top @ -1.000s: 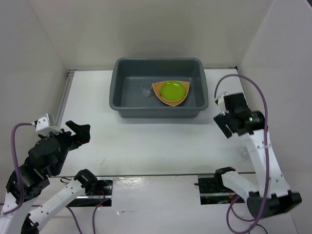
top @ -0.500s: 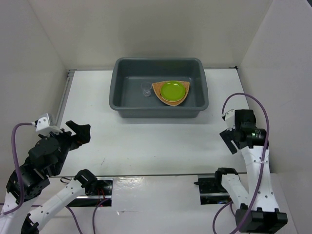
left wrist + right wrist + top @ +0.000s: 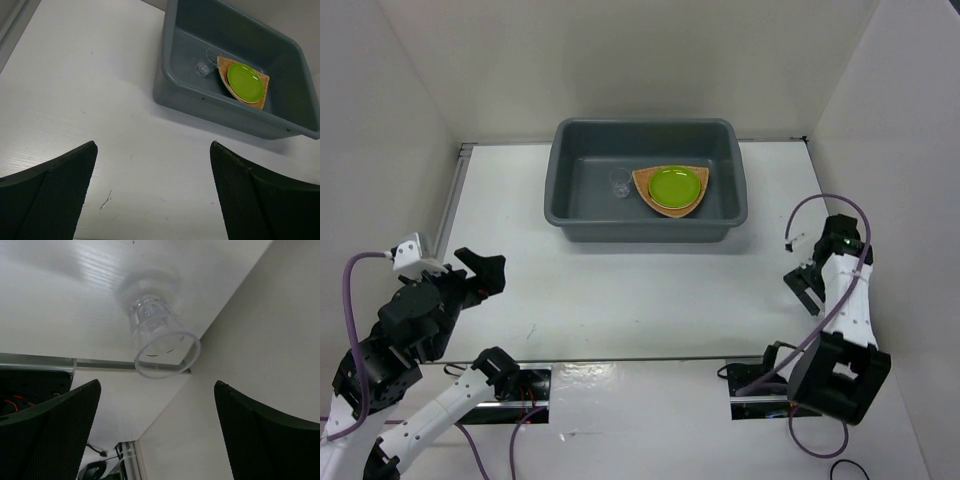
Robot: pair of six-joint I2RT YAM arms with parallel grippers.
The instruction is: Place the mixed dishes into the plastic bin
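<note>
Readable text, labels, brands, numbers, signs: none can be read in any of the three views.
</note>
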